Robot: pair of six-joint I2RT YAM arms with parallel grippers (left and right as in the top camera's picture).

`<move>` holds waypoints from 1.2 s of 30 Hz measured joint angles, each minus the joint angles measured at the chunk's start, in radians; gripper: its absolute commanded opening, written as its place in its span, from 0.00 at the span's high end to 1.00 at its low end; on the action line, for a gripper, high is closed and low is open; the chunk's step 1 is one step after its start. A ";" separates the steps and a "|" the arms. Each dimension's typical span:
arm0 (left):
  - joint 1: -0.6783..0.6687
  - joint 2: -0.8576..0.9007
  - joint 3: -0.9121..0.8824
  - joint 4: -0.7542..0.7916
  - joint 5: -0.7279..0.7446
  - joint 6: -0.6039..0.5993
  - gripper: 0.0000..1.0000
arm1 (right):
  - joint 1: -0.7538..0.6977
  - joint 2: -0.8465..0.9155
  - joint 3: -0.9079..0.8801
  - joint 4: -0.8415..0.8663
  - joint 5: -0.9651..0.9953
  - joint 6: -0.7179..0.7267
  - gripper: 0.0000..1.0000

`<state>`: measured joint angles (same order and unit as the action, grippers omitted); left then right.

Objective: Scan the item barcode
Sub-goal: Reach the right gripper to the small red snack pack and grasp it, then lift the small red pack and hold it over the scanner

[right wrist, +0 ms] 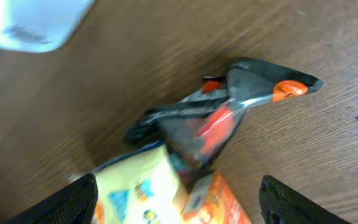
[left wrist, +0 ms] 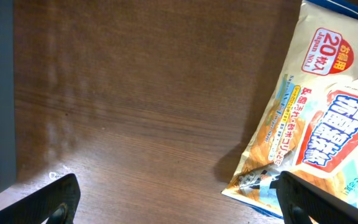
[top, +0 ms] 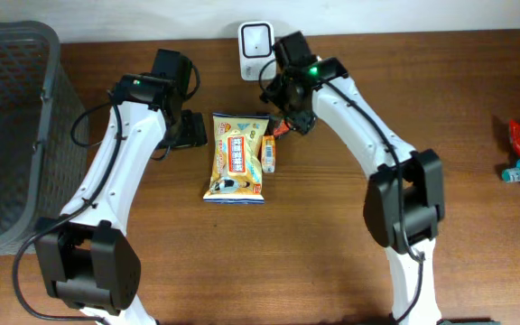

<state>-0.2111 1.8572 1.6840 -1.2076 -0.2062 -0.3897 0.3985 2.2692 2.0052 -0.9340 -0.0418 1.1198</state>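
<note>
Left gripper point(left wrist: 179, 198) and right gripper point(right wrist: 179, 190) gape wide (both empty) near the glossy, crinkled rectangular pouch point(top: 236, 169).

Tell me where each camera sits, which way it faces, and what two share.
Overhead: above the table, looking straight down on the yellow bag, white scanner, left arm and right arm.
Left wrist: low over the table, facing the bag's edge; the open left gripper shows as two bottom fingertips.
Right wrist: close above a dark and orange item; the open right gripper shows likewise.
Shared: overhead and left wrist both show the yellow bag.
</note>
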 measured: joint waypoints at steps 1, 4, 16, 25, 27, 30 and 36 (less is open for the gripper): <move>0.000 0.000 0.000 0.000 0.000 0.000 0.01 | 0.000 0.020 0.000 0.004 0.003 0.019 0.19; 0.000 0.000 0.000 0.000 0.000 0.000 0.01 | 0.000 0.103 -0.001 0.034 0.027 0.058 0.21; 0.000 0.000 0.000 0.000 0.000 0.000 0.01 | -0.214 0.109 0.029 -0.089 -0.092 -0.388 0.51; 0.000 0.000 0.000 0.000 0.000 0.000 0.01 | -0.195 0.110 0.130 -0.320 -0.237 -0.739 0.48; 0.000 0.000 0.000 0.000 0.000 0.000 0.01 | -0.143 0.110 0.131 -0.310 -0.129 -0.569 0.48; 0.000 0.000 0.000 0.000 0.000 0.000 0.01 | -0.089 0.110 0.131 -0.281 0.008 -0.379 0.48; 0.000 0.000 0.000 0.000 0.000 0.000 0.01 | -0.081 0.171 0.131 -0.228 0.132 -0.211 0.65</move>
<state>-0.2111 1.8572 1.6840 -1.2072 -0.2062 -0.3897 0.3176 2.4397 2.1361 -1.1622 0.0902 0.9092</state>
